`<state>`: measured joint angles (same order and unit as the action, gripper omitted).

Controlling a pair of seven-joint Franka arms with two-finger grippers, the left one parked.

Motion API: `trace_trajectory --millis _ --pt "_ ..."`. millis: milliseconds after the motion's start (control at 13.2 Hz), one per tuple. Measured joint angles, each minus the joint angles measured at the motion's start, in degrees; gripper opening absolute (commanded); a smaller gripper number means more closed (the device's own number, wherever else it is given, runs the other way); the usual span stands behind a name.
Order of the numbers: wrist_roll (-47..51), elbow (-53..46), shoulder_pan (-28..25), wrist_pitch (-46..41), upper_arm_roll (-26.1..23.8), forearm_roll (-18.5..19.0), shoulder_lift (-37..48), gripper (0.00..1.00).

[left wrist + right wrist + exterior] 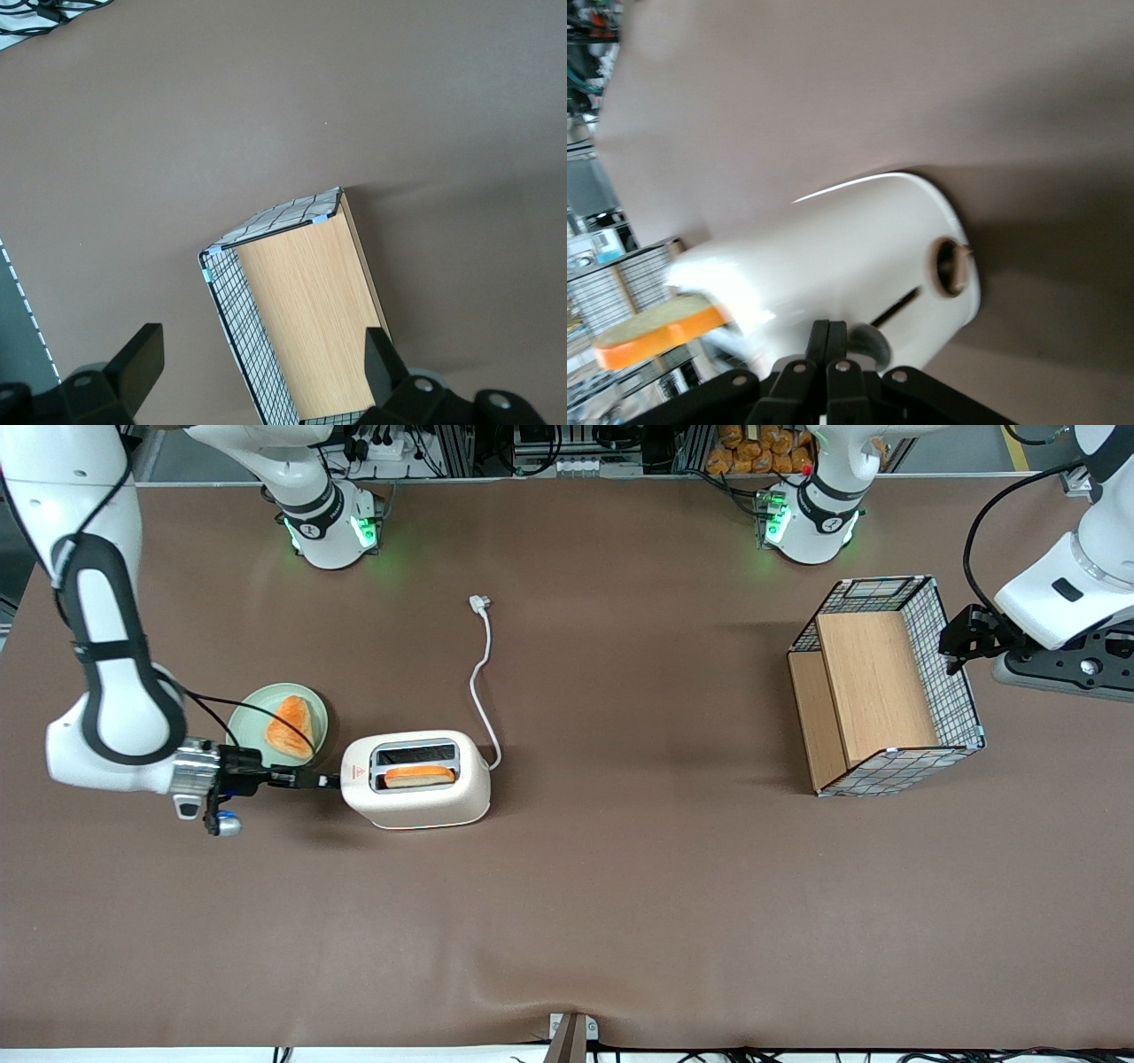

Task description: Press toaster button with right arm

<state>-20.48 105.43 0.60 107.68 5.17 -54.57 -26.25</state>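
The cream-white toaster (425, 802) stands on the brown table with a slice of toast (419, 776) in the slot nearer the front camera. My right arm's gripper (331, 781) is shut and slanted downward, its tips at the toaster's short end by the red triangle mark (356, 771). In the right wrist view the closed fingertips (829, 329) lie against the toaster's end wall (859, 257), with the grey button (873, 343) right beside them at the end of its dark slot. In the front view the button is hidden by the fingers.
A green plate (251, 717) with a pastry (290, 726) lies beside my wrist, farther from the front camera. The white cord and plug (479, 603) trail away from the toaster. A wire basket with wooden panels (886, 686) stands toward the parked arm's end and also shows in the left wrist view (301, 301).
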Motion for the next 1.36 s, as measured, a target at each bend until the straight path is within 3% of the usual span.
trace_trajectory --millis 303,606,909,1061,1136,1212,1364 --pt "3.7 -1.6 0.1 -4.4 1.4 6.7 5.7 0.13" --pt "14.2 -6.6 0.1 -14.7 1.9 18.6 12.0 0.3" --pt "17.8 -9.6 0.0 -19.6 1.3 28.0 21.0 0.36" --pt "17.8 -10.6 0.0 -21.4 -0.4 35.7 24.5 0.52" --pt "17.9 -11.2 0.0 -21.7 -1.8 39.3 25.9 0.67" --pt "17.9 -12.0 0.0 -21.9 -2.9 42.0 27.0 1.0" --pt "17.9 -13.4 -0.1 -23.5 -3.7 44.9 28.7 1.0"
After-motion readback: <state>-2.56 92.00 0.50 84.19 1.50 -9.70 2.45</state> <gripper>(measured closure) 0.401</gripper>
